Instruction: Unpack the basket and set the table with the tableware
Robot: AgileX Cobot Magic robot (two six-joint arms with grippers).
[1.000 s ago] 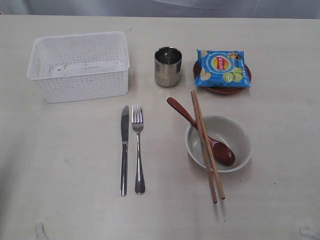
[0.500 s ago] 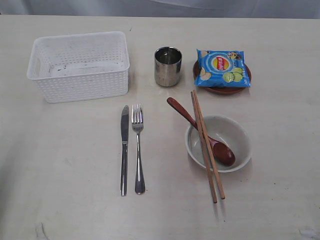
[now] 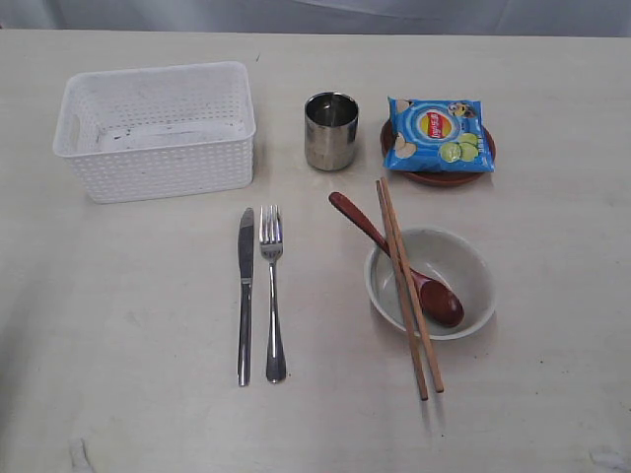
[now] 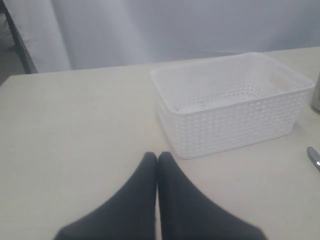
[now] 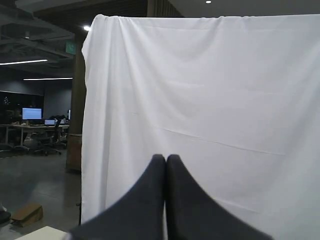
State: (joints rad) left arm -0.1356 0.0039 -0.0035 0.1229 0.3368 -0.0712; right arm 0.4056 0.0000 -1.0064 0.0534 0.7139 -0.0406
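The white lattice basket (image 3: 158, 128) stands at the table's (image 3: 118, 325) back left with nothing in it; it also shows in the left wrist view (image 4: 230, 102). A steel knife (image 3: 245, 294) and fork (image 3: 272, 292) lie side by side in the middle. The steel cup (image 3: 330, 130) stands behind them. A cream bowl (image 3: 434, 283) holds the wooden spoon (image 3: 394, 258), and chopsticks (image 3: 408, 286) rest across its rim. The reddish-brown plate (image 3: 439, 175) is mostly covered. Neither arm shows in the exterior view. My left gripper (image 4: 158, 158) is shut above bare table, short of the basket. My right gripper (image 5: 166, 160) is shut, facing a white curtain.
A blue chip bag (image 3: 436, 133) lies on the plate at the back right. A white curtain (image 5: 210, 110) hangs beyond the table, with a dim office behind it. The knife's tip (image 4: 314, 158) shows at the edge of the left wrist view.
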